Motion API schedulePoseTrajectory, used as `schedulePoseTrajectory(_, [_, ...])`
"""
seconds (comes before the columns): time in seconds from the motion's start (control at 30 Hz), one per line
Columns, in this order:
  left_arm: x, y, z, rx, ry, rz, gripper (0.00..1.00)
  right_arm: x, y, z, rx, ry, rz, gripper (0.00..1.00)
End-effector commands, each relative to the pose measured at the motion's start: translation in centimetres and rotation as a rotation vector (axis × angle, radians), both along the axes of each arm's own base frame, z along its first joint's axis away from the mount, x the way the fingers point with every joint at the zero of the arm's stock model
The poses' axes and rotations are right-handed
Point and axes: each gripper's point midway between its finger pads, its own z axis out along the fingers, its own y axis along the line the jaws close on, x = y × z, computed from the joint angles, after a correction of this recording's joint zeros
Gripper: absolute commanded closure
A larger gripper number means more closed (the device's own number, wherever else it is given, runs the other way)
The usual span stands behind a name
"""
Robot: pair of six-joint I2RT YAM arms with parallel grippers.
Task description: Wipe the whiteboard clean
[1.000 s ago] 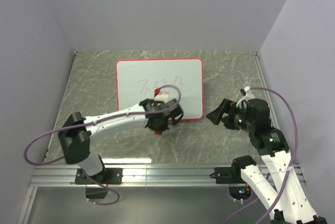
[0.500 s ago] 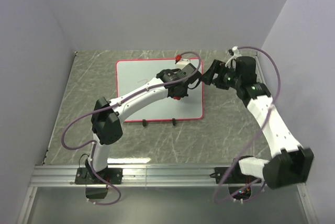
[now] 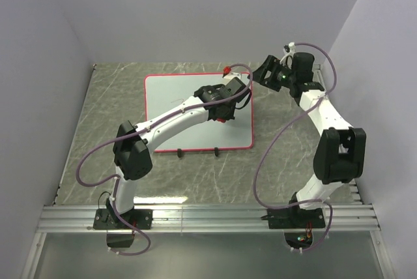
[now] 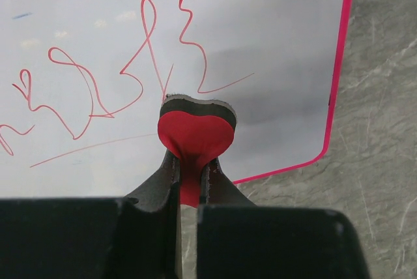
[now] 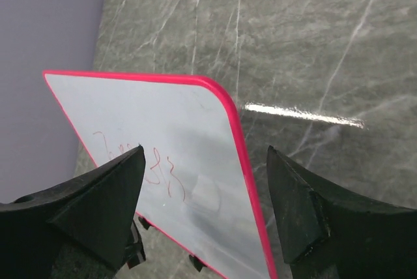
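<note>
The whiteboard (image 3: 176,90) stands tilted on the table, white with a thin red frame and two black clips (image 3: 215,151) on its near edge. My left gripper (image 3: 223,115) is over the board's right part, shut on a red heart-shaped eraser (image 4: 197,132) with a dark felt face. The eraser touches the board just below the red scribbles (image 4: 91,90). My right gripper (image 3: 264,73) is open and empty, hovering beside the board's far right corner. The right wrist view shows that corner of the whiteboard (image 5: 163,129) between the spread fingers (image 5: 306,207), with the scribbles (image 5: 156,168) on it.
Grey marbled tabletop (image 3: 287,142) surrounds the board. Lilac walls close the left, back and right sides. A metal rail (image 3: 208,217) runs along the near edge with both arm bases. Purple cables loop off each arm.
My left gripper went from the board's near edge up to its right part with the eraser. My right arm swung from the near right side to the board's far right corner.
</note>
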Motion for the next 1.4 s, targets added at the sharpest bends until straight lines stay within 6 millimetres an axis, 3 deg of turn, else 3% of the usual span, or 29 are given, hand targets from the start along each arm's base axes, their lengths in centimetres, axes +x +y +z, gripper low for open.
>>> schedulePoseTrajectory(0.0, [-0.1,0.7,3.4,-0.037,-0.058,-0.034,1.00,1.5,1.0,1.7,0.040,-0.091,0.057,0.19])
schedulePoseTrajectory(0.13, [-0.3,1.5,3.1,-0.016,-0.048,-0.026,1.00,2.7,1.4,-0.6,0.059,-0.061,0.076,0.20])
schedulePoseTrajectory(0.3, [0.1,1.8,2.8,-0.030,-0.054,-0.017,1.00,3.3,2.2,-1.6,0.088,-0.059,0.108,0.24])
schedulePoseTrajectory(0.43, [1.1,0.9,1.8,-0.043,-0.059,-0.026,1.00,2.1,3.1,-2.7,0.073,-0.030,0.149,0.35])
schedulePoseTrajectory(0.57, [1.9,-0.3,0.3,-0.051,-0.056,-0.041,1.00,1.0,2.6,-4.0,0.033,0.002,0.140,0.41])
schedulePoseTrajectory(0.87, [3.9,-3.6,-2.0,-0.106,-0.073,-0.066,1.00,-0.9,2.7,-5.6,0.024,0.070,0.178,0.78])
schedulePoseTrajectory(1.0, [4.9,-4.3,-3.4,-0.106,-0.095,-0.055,1.00,-2.3,2.4,-6.1,0.006,0.087,0.177,0.88])
schedulePoseTrajectory(1.13, [5.8,-4.9,-4.4,-0.092,-0.091,-0.054,1.00,-3.3,2.0,-6.9,-0.024,0.107,0.177,0.91])
schedulePoseTrajectory(1.23, [6.5,-3.5,-5.0,-0.072,-0.084,-0.019,0.99,-3.7,1.9,-6.9,-0.025,0.109,0.174,0.92])
schedulePoseTrajectory(1.27, [7.3,-2.3,-4.1,-0.089,-0.097,0.008,1.00,-3.8,2.0,-6.9,-0.027,0.108,0.175,0.92])
schedulePoseTrajectory(1.3, [7.2,-0.8,-5.5,-0.066,-0.072,0.026,1.00,-3.7,1.9,-6.8,-0.028,0.105,0.173,0.92])
schedulePoseTrajectory(1.33, [7.4,0.4,-5.7,-0.070,-0.065,0.050,1.00,-3.7,1.9,-6.7,-0.032,0.103,0.172,0.92])
schedulePoseTrajectory(1.37, [8.6,2.8,-4.8,-0.084,-0.075,0.097,1.00,-3.8,1.9,-6.6,-0.031,0.102,0.173,0.93])
